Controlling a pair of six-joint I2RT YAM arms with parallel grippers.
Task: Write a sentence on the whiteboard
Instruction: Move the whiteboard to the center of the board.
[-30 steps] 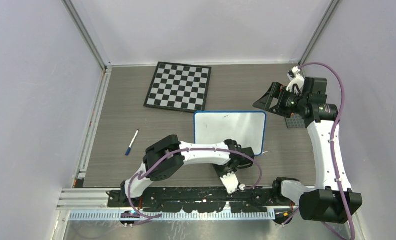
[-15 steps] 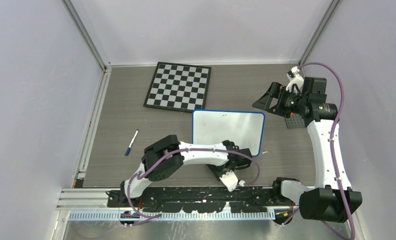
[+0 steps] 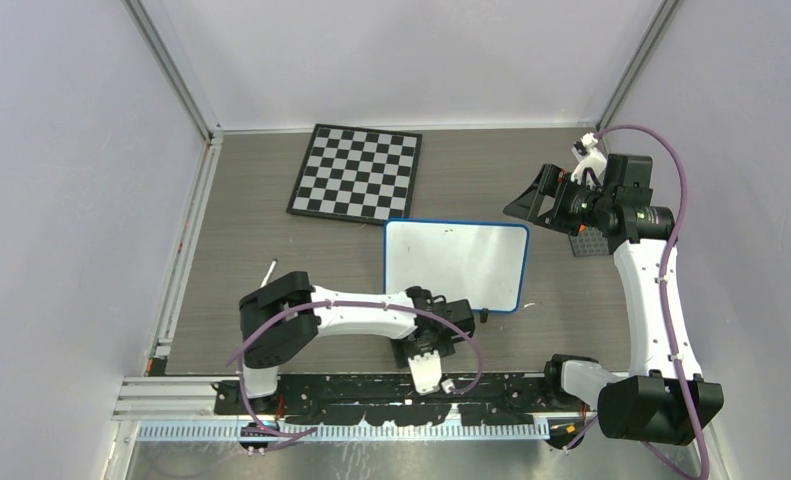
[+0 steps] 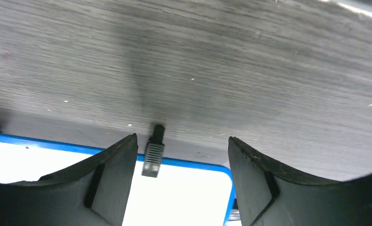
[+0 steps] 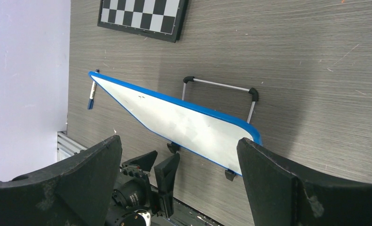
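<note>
Whiteboard (image 3: 456, 262), blue-rimmed with rounded corners, lies near the middle of the grey wood-grain table (image 3: 241, 225). Its face is up and white except for a few small dark specks by the far edge. Its far left corner sits just beside the near right corner of the chessboard (image 3: 356, 172); whether they touch I cannot tell. To the left, bare table runs to the marker (image 3: 269, 268), which is half hidden by the left arm's elbow, and on to the aluminium rail (image 3: 183, 255) below the pale wall. To the right, a strip of bare table lies between the rim and the right arm.

The left gripper (image 3: 468, 316) sits low at the board's near edge, towards the left corner, jaws parted and holding nothing. The right gripper (image 3: 528, 200) hangs raised off the far right corner, spread wide, with nothing in it.

The left wrist view shows what the top view hides: a small black ribbed piece (image 4: 152, 153) crossing the blue rim between the parted fingers (image 4: 113, 179), with the rounded corner just right of it. The right wrist view shows the board obliquely, standing on black feet. It also shows a silver wire bracket (image 5: 219, 85) with black ends on the table past the rim.
</note>
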